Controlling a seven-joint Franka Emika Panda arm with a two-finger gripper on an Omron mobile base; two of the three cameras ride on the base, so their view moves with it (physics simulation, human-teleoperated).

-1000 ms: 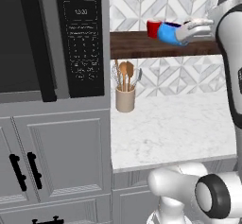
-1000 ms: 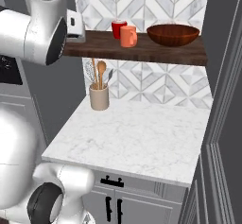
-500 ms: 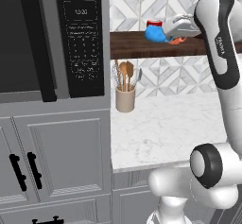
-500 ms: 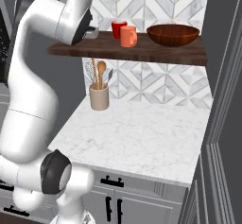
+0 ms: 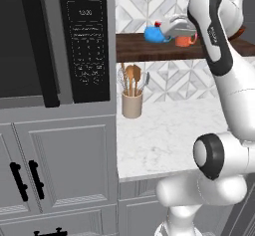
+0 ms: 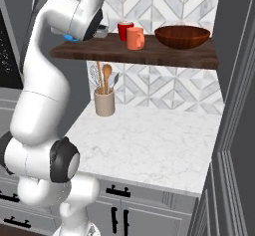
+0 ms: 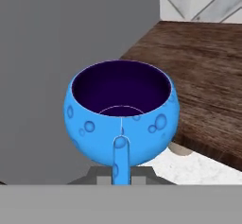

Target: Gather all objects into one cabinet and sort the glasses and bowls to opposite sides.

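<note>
The white arm reaches up to the long dark brown wooden wall shelf [image 5: 159, 48], its claw [image 5: 172, 29] clamped on the handle of the squat bright blue mug [image 5: 153, 33], which it holds upright at the shelf's left end. In the hand view the blue mug [image 7: 122, 110] faces the camera with its handle toward the lens and its dark interior open upward; it sits at the shelf's outer edge, and whether its base touches the plank cannot be told. In the right base view the glossy red mug [image 6: 124, 30] and the glossy orange mug [image 6: 135, 38] stand close together near the middle of the plank, the orange one in front, while the wide shallow dark reddish-brown bowl [image 6: 182, 36] rests to their right, near the shelf's right end. Below the shelf, a beige utensil crock [image 6: 104, 102] holding wooden spoons stands on the white marble counter [image 6: 149, 140] against the patterned tile wall. A black microwave [image 5: 55, 41] hangs to the left above grey panelled cabinet doors [image 5: 60, 168].
</note>
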